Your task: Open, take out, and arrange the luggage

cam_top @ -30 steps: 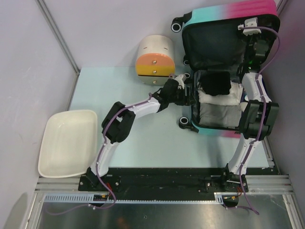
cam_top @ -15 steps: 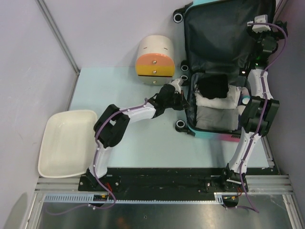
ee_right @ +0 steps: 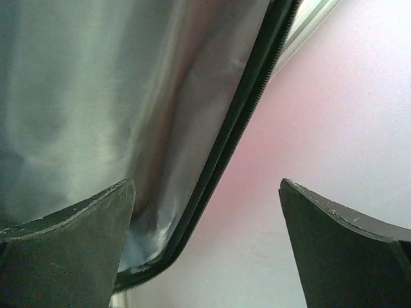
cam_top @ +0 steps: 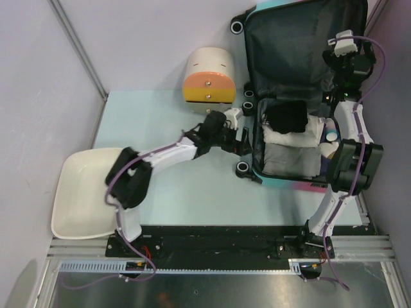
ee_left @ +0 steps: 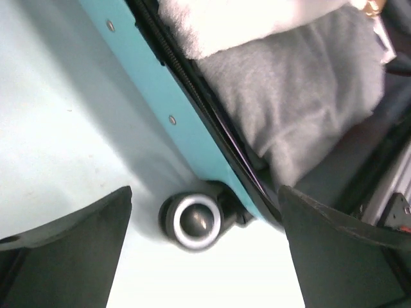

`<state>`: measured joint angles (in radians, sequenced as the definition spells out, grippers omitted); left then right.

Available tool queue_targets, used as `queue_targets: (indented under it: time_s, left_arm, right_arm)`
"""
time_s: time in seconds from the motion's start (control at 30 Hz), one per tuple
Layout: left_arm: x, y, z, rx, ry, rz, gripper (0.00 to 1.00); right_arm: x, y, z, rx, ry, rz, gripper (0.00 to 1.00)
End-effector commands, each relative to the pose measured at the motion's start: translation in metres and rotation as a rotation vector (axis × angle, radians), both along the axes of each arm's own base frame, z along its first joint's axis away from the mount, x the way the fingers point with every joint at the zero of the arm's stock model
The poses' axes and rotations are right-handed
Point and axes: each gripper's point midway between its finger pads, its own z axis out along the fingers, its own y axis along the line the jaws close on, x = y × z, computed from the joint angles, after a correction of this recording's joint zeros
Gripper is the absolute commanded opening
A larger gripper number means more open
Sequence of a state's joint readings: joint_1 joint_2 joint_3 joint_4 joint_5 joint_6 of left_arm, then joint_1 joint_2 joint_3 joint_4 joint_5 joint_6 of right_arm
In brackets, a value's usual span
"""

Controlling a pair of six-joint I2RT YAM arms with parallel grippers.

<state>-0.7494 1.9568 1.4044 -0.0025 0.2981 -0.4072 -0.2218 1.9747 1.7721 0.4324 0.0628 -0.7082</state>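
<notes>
The luggage [cam_top: 282, 172] lies open at the back right, its lid [cam_top: 289, 45] standing upright with the dark lining facing me. Inside the lower half lie a black garment [cam_top: 287, 117], a white towel [cam_top: 290, 138] and a grey cloth [cam_top: 289, 157]. My left gripper [cam_top: 243, 138] is open just outside the case's left wall, holding nothing. The left wrist view shows the teal shell [ee_left: 160, 96], a black wheel [ee_left: 196, 221] and the grey cloth [ee_left: 302, 109] between its open fingers. My right gripper [cam_top: 340, 61] is open high at the lid's right edge, the lid's black rim [ee_right: 237, 128] between its fingers without contact.
A cream cylindrical box with orange-yellow drawers [cam_top: 209, 80] stands just left of the case. A white tray [cam_top: 90, 192] sits at the table's left edge. Walls close in behind and on the right, and a pink wall [ee_right: 321, 128] fills the right part of the right wrist view.
The lid still stands upright, with the right gripper a little lower at its edge. The left arm has drawn back leftwards from the case wall, its elbow swinging out over the tray.
</notes>
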Motion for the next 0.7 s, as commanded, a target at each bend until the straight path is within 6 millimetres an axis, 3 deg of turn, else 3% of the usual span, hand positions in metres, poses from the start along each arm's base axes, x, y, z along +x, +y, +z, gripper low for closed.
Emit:
queue_targets:
  time_s: [0.0,0.03,0.07,0.13,0.17,0.23,0.27,0.33,0.37,0.4,0.47,0.57,0.67]
  left_arm:
    - [-0.004,0.059,0.103,-0.015,-0.273,-0.049,1.00]
    - [-0.015,0.076,0.122,-0.021,-0.295,-0.068,1.00]
    - [-0.008,0.101,0.125,-0.011,-0.288,-0.034,1.00]
    - [-0.015,0.139,0.117,0.043,-0.237,0.014,1.00]
    - [-0.005,0.177,0.131,0.078,-0.267,0.140,1.00]
    - [-0.012,0.224,0.112,0.202,-0.211,0.218,1.00]
    - [-0.009,0.261,0.113,0.259,-0.217,0.303,1.00]
    - [-0.025,0.298,0.095,0.330,-0.134,0.332,1.00]
    - [-0.025,0.331,0.092,0.361,-0.109,0.430,1.00]
    - [-0.030,0.349,0.078,0.404,-0.063,0.484,1.00]
    - [-0.043,0.387,0.062,0.459,0.027,0.609,1.00]
    - [-0.062,0.419,0.041,0.495,0.112,0.746,1.00]
    - [-0.080,0.438,0.008,0.596,0.205,0.817,1.00]
  right_arm:
    - [-0.058,0.036,0.073,0.066,-0.087,0.138,1.00]
    - [-0.064,0.043,0.063,0.088,-0.036,0.159,1.00]
    - [-0.081,0.054,0.076,0.088,-0.046,0.190,1.00]
    - [-0.094,0.068,0.051,0.132,0.037,0.237,1.00]
    - [-0.114,0.078,0.064,0.130,0.026,0.257,1.00]
    - [-0.130,0.090,0.037,0.192,0.116,0.299,1.00]
    - [-0.139,0.098,0.033,0.207,0.143,0.318,1.00]
    - [-0.164,0.111,0.014,0.267,0.239,0.354,0.99]
    - [-0.171,0.116,0.009,0.282,0.265,0.366,0.99]
    - [-0.186,0.120,0.007,0.301,0.288,0.367,0.99]
    - [-0.198,0.126,-0.007,0.337,0.324,0.377,0.99]
    - [-0.216,0.133,-0.018,0.356,0.346,0.387,0.99]
    - [-0.225,0.137,-0.025,0.376,0.367,0.393,0.99]
